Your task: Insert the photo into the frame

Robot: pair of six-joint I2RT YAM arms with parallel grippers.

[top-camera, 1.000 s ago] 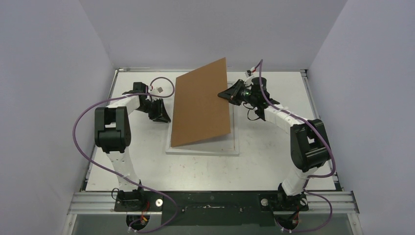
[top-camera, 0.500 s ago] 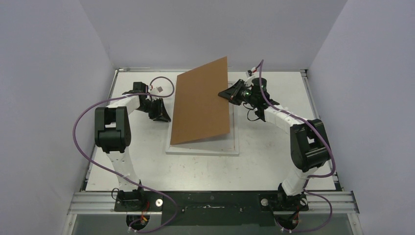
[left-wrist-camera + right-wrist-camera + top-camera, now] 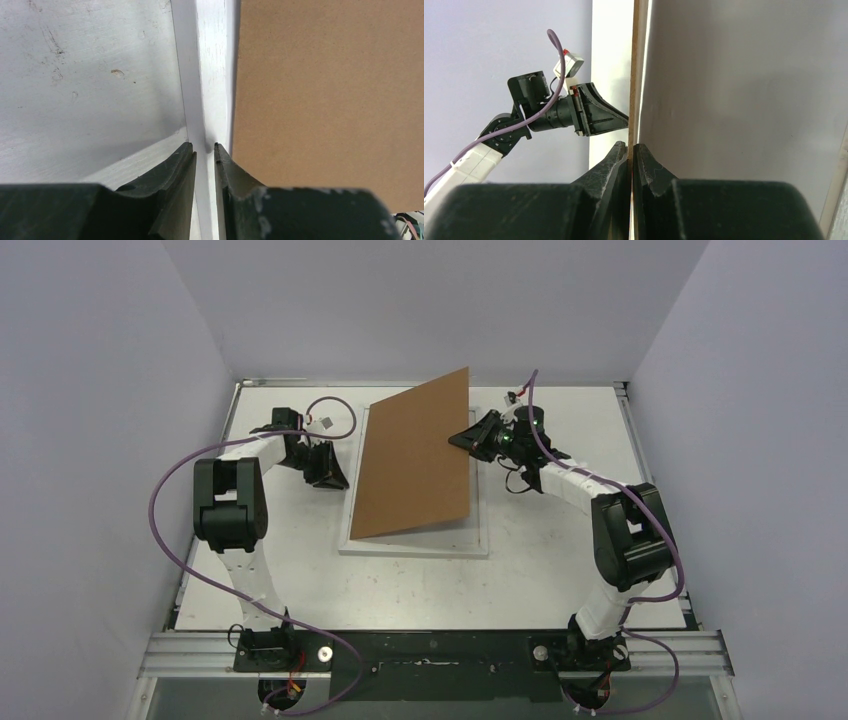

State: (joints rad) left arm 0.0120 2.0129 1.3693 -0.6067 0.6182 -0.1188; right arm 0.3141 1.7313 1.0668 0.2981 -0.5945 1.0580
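Observation:
The white frame [image 3: 420, 545] lies flat mid-table. A brown backing board [image 3: 415, 460] leans over it, its left edge down on the frame and its right edge raised. My right gripper [image 3: 462, 437] is shut on the board's raised right edge, seen edge-on in the right wrist view [image 3: 639, 60] between my jaws [image 3: 630, 146]. My left gripper [image 3: 343, 480] is slightly open at the frame's left rim [image 3: 212, 75], with the white rim filling the gap between my jaws [image 3: 205, 147]. The board [image 3: 325, 100] fills the right of that view. The photo is hidden.
The white table [image 3: 300, 580] is enclosed by pale walls on the left, back and right. A metal rail [image 3: 430, 650] with both arm bases runs along the near edge. The left arm's purple cable [image 3: 335, 405] loops near the frame's far left corner.
The board's raised right edge has moved slightly right and down with my right gripper. The left arm has not moved.

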